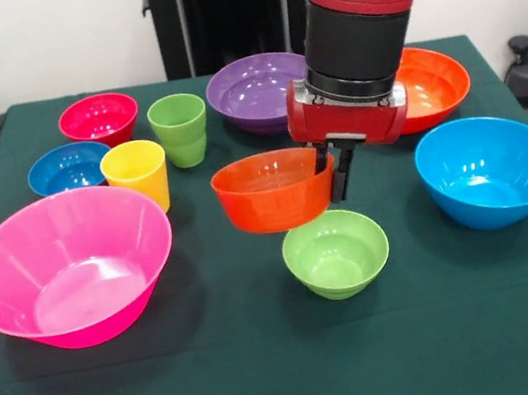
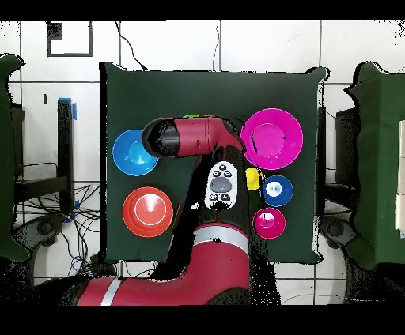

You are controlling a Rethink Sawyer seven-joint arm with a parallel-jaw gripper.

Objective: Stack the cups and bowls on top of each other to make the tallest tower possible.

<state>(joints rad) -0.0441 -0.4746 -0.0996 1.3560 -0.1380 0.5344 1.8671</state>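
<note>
The gripper (image 1: 333,168) pinches the rim of the orange-red bowl (image 1: 273,191), holding it lifted just above the green bowl (image 1: 335,252). Both bowls are empty. The arm (image 1: 355,15) comes down near upright over mid-table (image 1: 253,372).

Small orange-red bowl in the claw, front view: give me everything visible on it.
The small orange-red glossy plastic bowl is round and open side up, roughly level and empty. It hangs clear of the green tablecloth, just above and behind the small light-green plastic bowl. The claw pinches its right rim, one finger inside the wall and one outside. Nothing else touches it. The overhead view hides it under the arm.
</note>
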